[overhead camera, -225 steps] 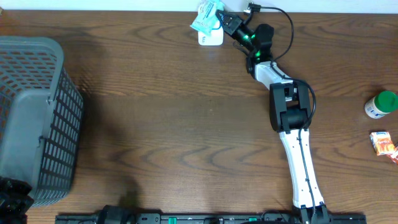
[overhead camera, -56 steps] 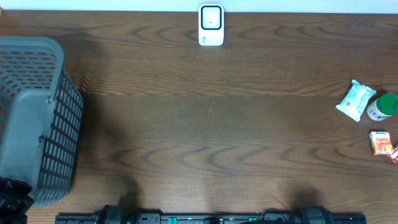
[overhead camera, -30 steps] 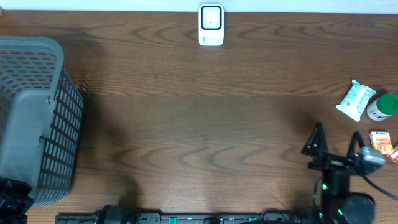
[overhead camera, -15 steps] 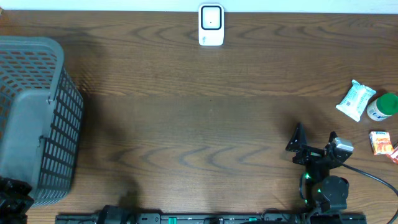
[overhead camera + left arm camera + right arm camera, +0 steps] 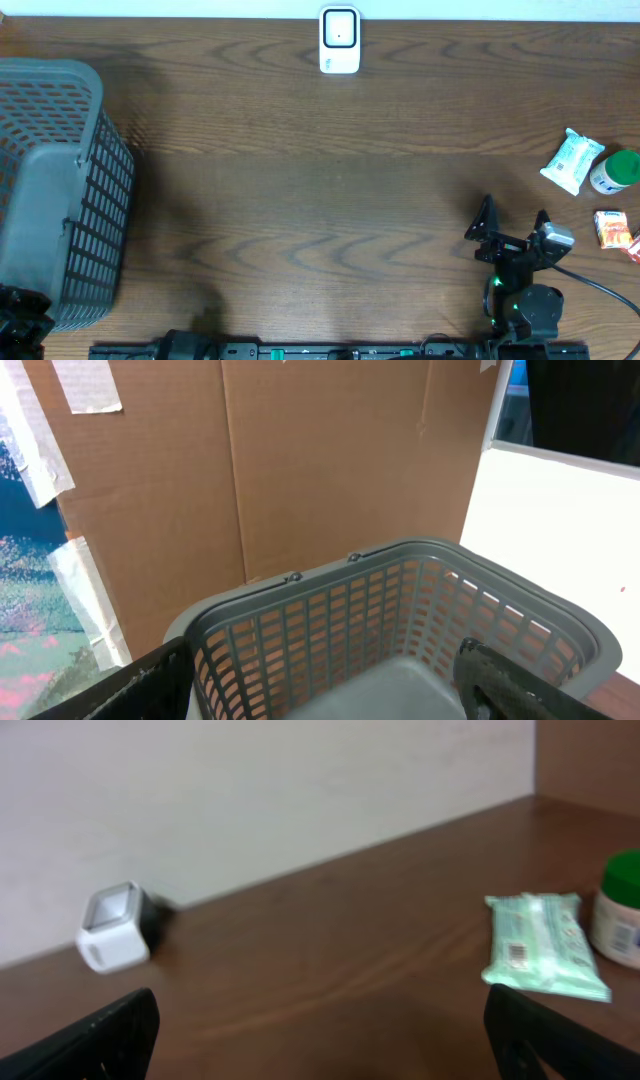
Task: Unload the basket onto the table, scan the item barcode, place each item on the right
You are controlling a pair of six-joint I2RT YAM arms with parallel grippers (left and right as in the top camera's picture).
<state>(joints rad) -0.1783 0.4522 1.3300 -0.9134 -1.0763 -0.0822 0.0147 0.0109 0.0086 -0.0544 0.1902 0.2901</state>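
- Our right end effector (image 5: 514, 222) hangs over the near right part of the desk (image 5: 300, 180). Its two fingers are spread as wide as they go, and nothing sits between them.
- Our left end effector (image 5: 320, 660) is at the near left, pointing level out over the basket (image 5: 400, 610). Its fingers are also far apart and hold nothing.
- We count four items in a cluster at the right edge of the desk, beyond the right end effector and clear of it: one wipes pack (image 5: 572, 160), one green-lidded bottle (image 5: 613, 170), one orange carton (image 5: 613, 228) and one red packet.
- The wipes pack lies flat just beside the bottle, on the bottle's left. The carton lies nearer to us than both and apart from them.
- From the right wrist we see a barcode patch on the upper face of the wipes pack. Its print is too blurred for us to read.
- One white scanner (image 5: 339, 40) stands at the far edge of the desk, about midway across and well apart from the items. Only bare wood lies between it and the right end effector.
- One grey mesh basket fills the left edge of the desk.
- Behind the basket, the left wrist view shows sheets of brown cardboard (image 5: 330, 460) with strips of tape.
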